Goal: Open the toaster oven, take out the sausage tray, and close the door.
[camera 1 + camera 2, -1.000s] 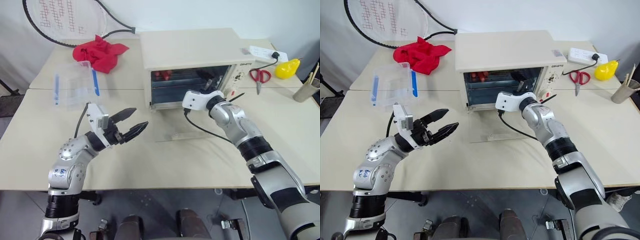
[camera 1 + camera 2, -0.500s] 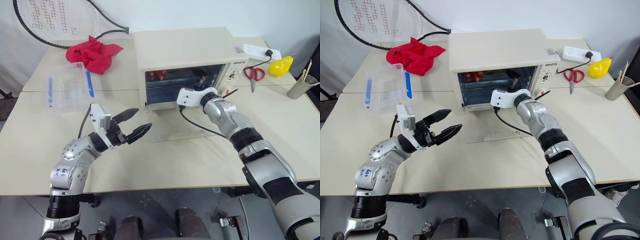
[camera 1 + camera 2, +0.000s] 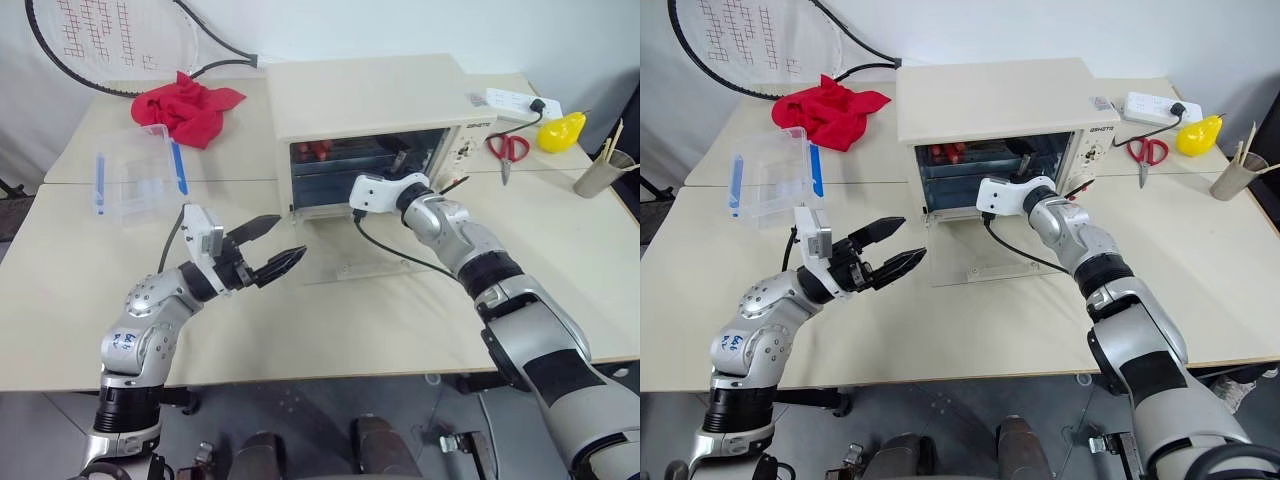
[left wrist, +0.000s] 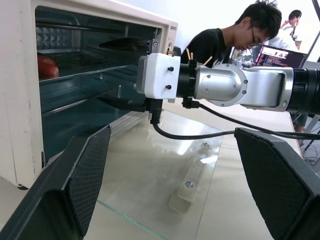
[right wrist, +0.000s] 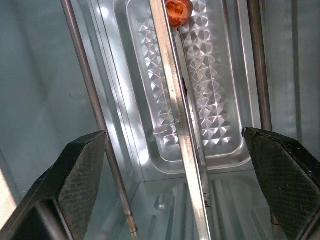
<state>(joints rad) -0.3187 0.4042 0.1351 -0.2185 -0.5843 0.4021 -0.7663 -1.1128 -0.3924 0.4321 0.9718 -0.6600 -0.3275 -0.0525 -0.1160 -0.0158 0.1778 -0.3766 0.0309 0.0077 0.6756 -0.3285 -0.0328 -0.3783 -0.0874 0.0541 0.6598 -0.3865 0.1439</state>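
The cream toaster oven (image 3: 370, 100) stands mid-table with its glass door (image 3: 370, 255) folded down flat on the tabletop. Inside on a rack sits the silver sausage tray (image 5: 170, 100), with a reddish sausage (image 5: 179, 11) at its far end; the sausages (image 3: 322, 150) show at the back left of the cavity. My right gripper (image 3: 400, 162) reaches into the oven mouth and is open, one finger above and one below the tray's near rim, not closed on it. My left gripper (image 3: 275, 247) hovers open and empty over the table, left of the door.
A clear plastic box with blue clips (image 3: 140, 175), a red cloth (image 3: 185, 105) and a racket (image 3: 100, 40) lie at the back left. Scissors (image 3: 505, 148), a power strip (image 3: 515, 102), a yellow object (image 3: 560, 132) and a cup (image 3: 600, 175) sit right of the oven. A person (image 4: 225, 42) sits beyond the table.
The head camera's picture has shifted. My left gripper is a little nearer the door; the oven and the door stand as before.
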